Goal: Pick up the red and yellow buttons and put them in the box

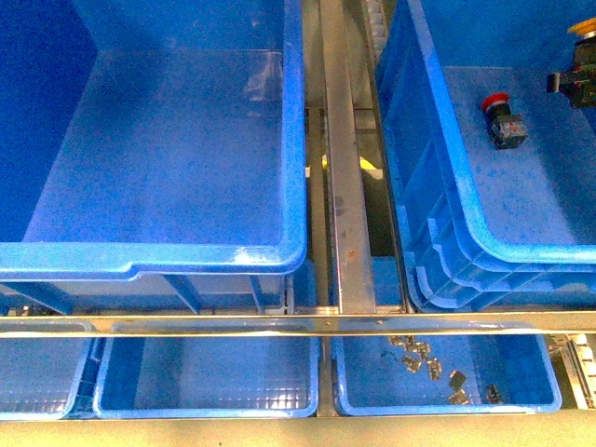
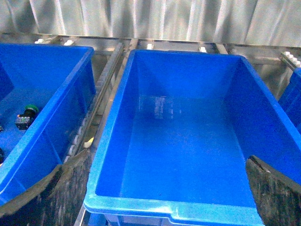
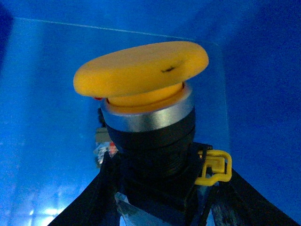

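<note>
Front view, going from the left: I have the big empty box [image 1: 158,177] filling the left half, then a metal rail [image 1: 346,186], then a second crate [image 1: 438,214] on the right holding a red button [image 1: 501,116] on its floor. At that crate's far right edge a yellow cap [image 1: 585,28] and a dark body just show, cut off by the frame.

My left tool [image 2: 164,188] hangs over the box's near rim, its two pads [image 2: 56,195] spread wide and carrying nothing.

My right tool [image 3: 160,207] is clamped on the yellow button [image 3: 146,108]: the black body sits between the pads, cap up and clear above them, blue crate wall behind.

My worry is the grip. It looks low on the body with the heavy cap overhanging, so a quick swing left across the rail could tip or twist it loose, and it might drop into the gap between crates. The green button [image 2: 29,113] in the neighbouring crate I leave alone.
</note>
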Motion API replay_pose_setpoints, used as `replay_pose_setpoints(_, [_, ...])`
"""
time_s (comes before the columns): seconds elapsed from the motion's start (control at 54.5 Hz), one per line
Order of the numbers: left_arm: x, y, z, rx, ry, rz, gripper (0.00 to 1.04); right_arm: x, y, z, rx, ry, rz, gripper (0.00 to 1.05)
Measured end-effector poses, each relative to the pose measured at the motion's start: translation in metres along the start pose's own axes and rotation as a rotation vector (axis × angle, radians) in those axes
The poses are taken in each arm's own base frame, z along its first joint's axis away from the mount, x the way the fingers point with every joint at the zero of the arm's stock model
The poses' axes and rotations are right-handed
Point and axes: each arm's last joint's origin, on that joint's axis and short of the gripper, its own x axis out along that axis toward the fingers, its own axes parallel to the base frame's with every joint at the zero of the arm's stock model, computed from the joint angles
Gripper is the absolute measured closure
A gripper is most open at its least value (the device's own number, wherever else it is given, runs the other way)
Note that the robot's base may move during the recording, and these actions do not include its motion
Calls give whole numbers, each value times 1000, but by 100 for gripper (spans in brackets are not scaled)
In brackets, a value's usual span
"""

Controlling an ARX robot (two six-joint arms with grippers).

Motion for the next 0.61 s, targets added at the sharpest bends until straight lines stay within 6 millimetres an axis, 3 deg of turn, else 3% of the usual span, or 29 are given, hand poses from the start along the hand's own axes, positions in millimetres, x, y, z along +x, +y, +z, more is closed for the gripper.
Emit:
replay_pose_setpoints(0.238, [0,0,0,0,0,0,8,54,-5,10,13,67,-43,63])
replay_pose_setpoints(0.495, [0,0,0,0,0,0,8,82,2,7,0,176,-40,63])
replay_pose_setpoints(0.605, [0,0,0,0,0,0,8,86,9,5,-12,217,-24,47])
